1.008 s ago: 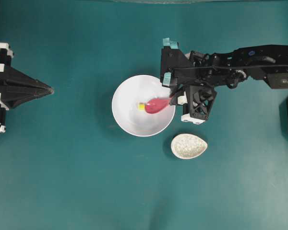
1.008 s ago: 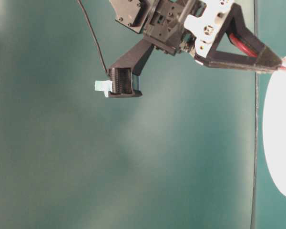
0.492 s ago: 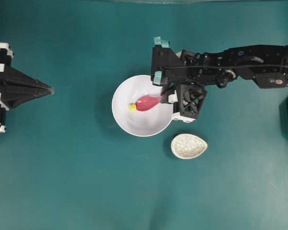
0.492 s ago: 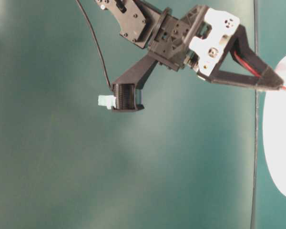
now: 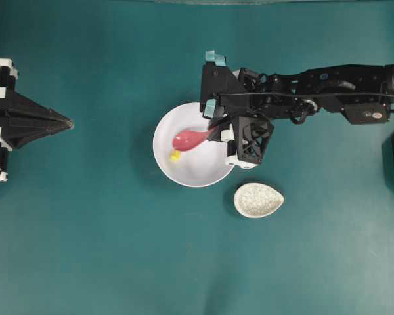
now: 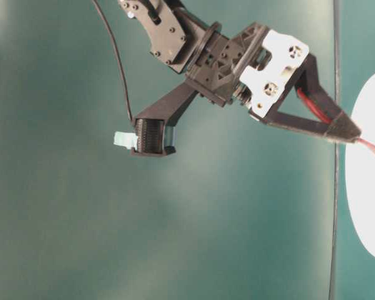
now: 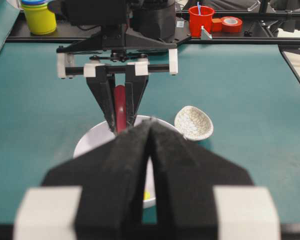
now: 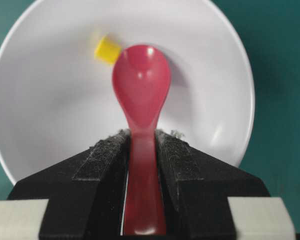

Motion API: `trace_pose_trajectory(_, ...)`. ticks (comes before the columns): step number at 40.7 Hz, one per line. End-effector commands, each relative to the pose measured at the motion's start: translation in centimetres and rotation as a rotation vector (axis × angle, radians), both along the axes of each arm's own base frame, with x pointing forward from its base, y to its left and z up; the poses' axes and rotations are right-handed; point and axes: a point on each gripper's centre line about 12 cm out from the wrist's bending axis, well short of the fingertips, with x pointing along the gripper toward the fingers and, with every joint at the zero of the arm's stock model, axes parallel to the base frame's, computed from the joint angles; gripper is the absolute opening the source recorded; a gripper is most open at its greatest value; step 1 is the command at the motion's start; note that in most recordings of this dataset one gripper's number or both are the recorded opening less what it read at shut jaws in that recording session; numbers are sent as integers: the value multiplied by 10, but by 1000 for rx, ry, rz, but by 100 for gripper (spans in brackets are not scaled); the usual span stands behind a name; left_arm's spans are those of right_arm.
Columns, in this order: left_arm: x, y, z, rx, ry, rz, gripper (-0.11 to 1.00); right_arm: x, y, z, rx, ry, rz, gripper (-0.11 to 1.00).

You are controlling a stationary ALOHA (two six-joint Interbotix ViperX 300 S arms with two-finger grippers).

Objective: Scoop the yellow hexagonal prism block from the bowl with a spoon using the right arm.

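Observation:
The white bowl (image 5: pixel 203 172) sits mid-table. My right gripper (image 5: pixel 218 130) is shut on the pink-red spoon (image 5: pixel 188 138) by its handle, at the bowl's right rim, with the scoop reaching into the bowl. In the right wrist view the scoop (image 8: pixel 141 85) is hollow side up and holds nothing. The yellow hexagonal prism block (image 8: pixel 107 50) lies on the bowl's floor just off the scoop's left tip, touching or nearly touching it. It shows as a yellow dot (image 5: pixel 175 156) from overhead. My left gripper (image 5: pixel 69 123) is shut and rests far left, away from the bowl.
A speckled egg-shaped spoon rest (image 5: pixel 258 200) lies just right of and below the bowl. In the left wrist view a red cup (image 7: pixel 201 18), a roll of tape (image 7: pixel 232 23) and a yellow stack (image 7: pixel 38 17) stand beyond the far table edge.
My right gripper carried the spoon leftward across the bowl. The block was pushed left ahead of the tip and now lies beside it. The left arm stayed still.

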Motion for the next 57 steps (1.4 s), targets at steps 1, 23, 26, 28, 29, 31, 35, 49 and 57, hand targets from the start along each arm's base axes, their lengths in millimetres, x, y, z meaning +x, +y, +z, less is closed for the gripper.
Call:
trace_pose_trajectory(1, 3, 0, 8, 6, -20, -2, -1, 8, -2, 17, -9, -57, -6, 23)
trace_pose_trajectory(23, 3, 0, 8, 5, -20, -2, -1, -2, 3, 74, -2, -125, 20, 23)
trace_pose_trajectory(26, 3, 0, 8, 6, -20, -1, -1, -7, 4, 78, 6, -117, 24, 23)
trace_pose_trajectory(28, 3, 0, 8, 3, -20, -2, -1, -9, 6, 80, 14, -108, 25, 23)
trace_pose_trajectory(29, 3, 0, 8, 6, -20, -2, -1, -11, 6, 80, 20, -100, 25, 23)
trace_pose_trajectory(31, 3, 0, 8, 6, -20, -1, -1, -12, 7, 81, 29, -90, 24, 23)
trace_pose_trajectory(35, 3, 0, 8, 5, -18, -2, -1, -16, 9, 79, 62, -52, 13, 23)
trace_pose_trajectory(49, 3, 0, 8, 5, -20, -1, -1, -27, 14, 69, 183, 74, -62, 24)
trace_pose_trajectory(57, 3, 0, 8, 5, -20, -2, -1, -31, 17, 64, 211, 130, -72, 23)
